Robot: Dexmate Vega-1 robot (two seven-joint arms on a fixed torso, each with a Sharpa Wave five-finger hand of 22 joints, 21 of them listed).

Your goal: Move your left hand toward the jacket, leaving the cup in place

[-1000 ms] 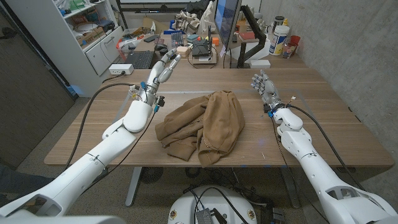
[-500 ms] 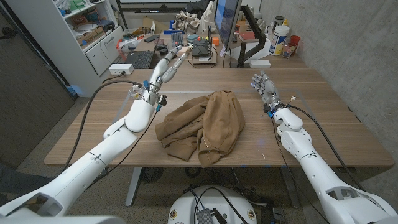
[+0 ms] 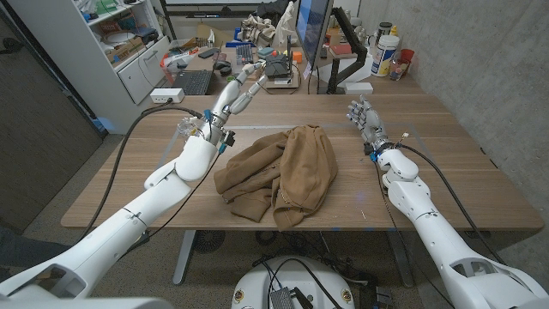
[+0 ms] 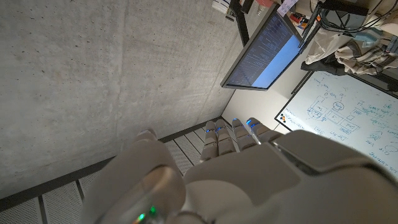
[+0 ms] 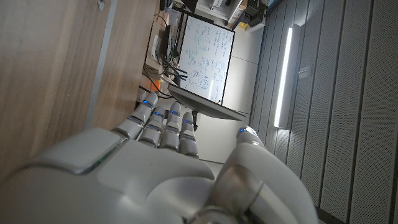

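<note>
A brown jacket (image 3: 279,174) lies crumpled in the middle of the wooden table (image 3: 446,163). My left hand (image 3: 238,93) is raised above the table's far left part, beyond the jacket's left corner, with fingers stretched out and nothing in them. In the left wrist view that hand (image 4: 231,163) points at a concrete wall and a monitor. A small clear thing, perhaps the cup (image 3: 184,129), peeks out beside my left wrist, mostly hidden. My right hand (image 3: 364,117) stands to the right of the jacket, fingers apart and holding nothing; the right wrist view shows this hand (image 5: 163,163) from behind.
Behind the table stand a monitor (image 3: 312,34), a keyboard (image 3: 194,81), a white power strip (image 3: 166,95) and cluttered desks. White shelves (image 3: 129,43) rise at the back left. A black cable (image 3: 129,146) crosses the table's left part.
My left hand has risen and swung to the right and farther from me, its fingers still stretched out. The jacket and my right hand have stayed put.
</note>
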